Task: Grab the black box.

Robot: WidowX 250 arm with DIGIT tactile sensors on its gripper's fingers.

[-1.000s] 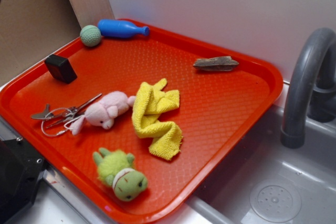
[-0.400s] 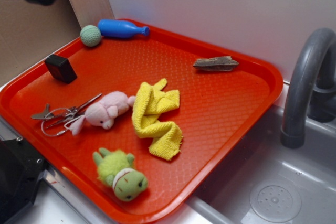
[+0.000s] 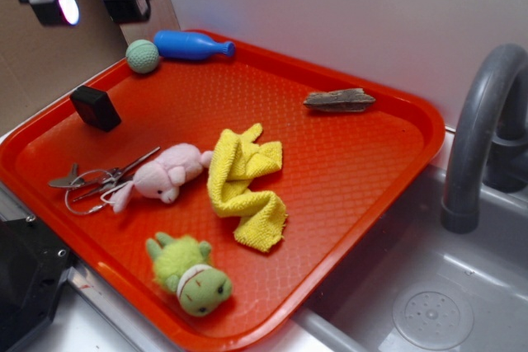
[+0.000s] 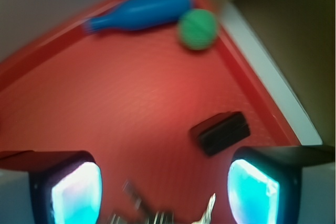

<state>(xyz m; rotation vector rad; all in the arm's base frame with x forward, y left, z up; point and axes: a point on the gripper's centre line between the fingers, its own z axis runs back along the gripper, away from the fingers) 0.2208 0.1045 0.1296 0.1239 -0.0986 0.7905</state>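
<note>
Tray (image 3: pixel 388 171), red, textured, beside a grey sink (image 3: pixel 429 302) with a grey tap (image 3: pixel 478 129).

Gripper (image 3: pixel 87 2): high above the tray's far left corner, fingers (image 4: pixel 79 192) spread wide, holding nothing.

Box (image 3: pixel 96 107): black, on the tray near its left rim, below the gripper and apart from it; in the wrist view (image 4: pixel 220 132) it lies between the two fingers, nearer the right one.

Ball (image 3: pixel 142 55), green, and bottle (image 3: pixel 191 44), blue, lying down: touching, far corner.

Keys (image 3: pixel 95 183) and pink toy (image 3: pixel 165 175): left middle, just beside each other.

Cloth (image 3: pixel 243 187), yellow, crumpled: centre, against the pink toy.

Green toy (image 3: pixel 190 274): near edge.

Brown flat piece (image 3: pixel 338 100): far right, alone.
</note>
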